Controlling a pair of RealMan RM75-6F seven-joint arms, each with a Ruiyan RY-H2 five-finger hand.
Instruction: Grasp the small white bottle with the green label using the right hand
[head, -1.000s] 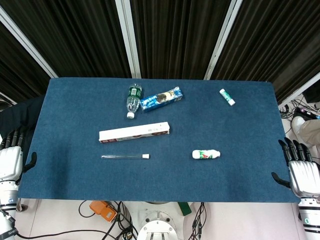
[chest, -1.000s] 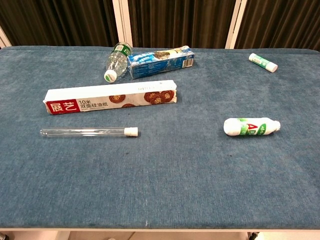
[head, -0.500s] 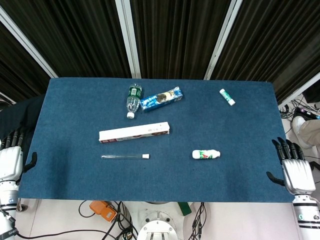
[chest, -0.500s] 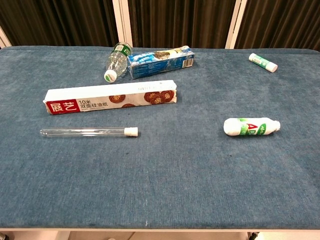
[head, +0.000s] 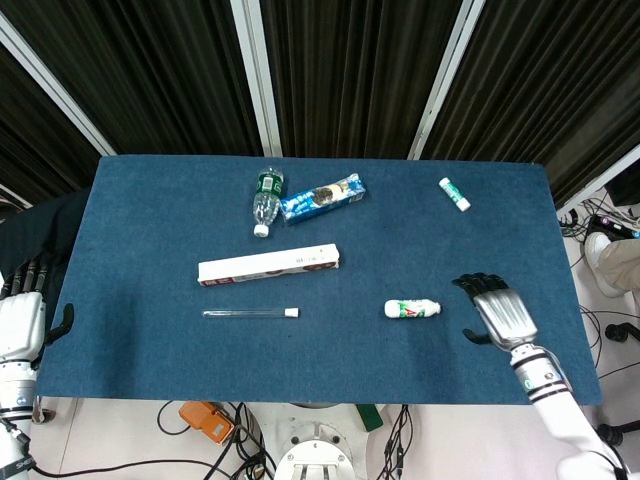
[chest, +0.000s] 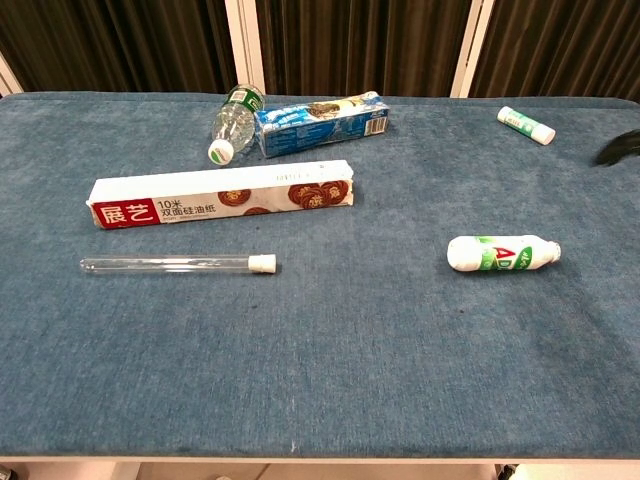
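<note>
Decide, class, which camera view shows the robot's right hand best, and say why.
The head view. There the whole right hand shows from above, fingers spread, over the blue table just right of the small white bottle. The chest view catches only dark fingertips at its right edge.

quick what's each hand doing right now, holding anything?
Left hand: open, holding nothing, at the table's left edge.
Right hand: open, holding nothing, beside the small white bottle with the green label.

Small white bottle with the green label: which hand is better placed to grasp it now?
The right hand. It hovers open over the table just beside the small white bottle, with nothing between them. The left hand is at the far table edge, with the glass tube in between.
</note>
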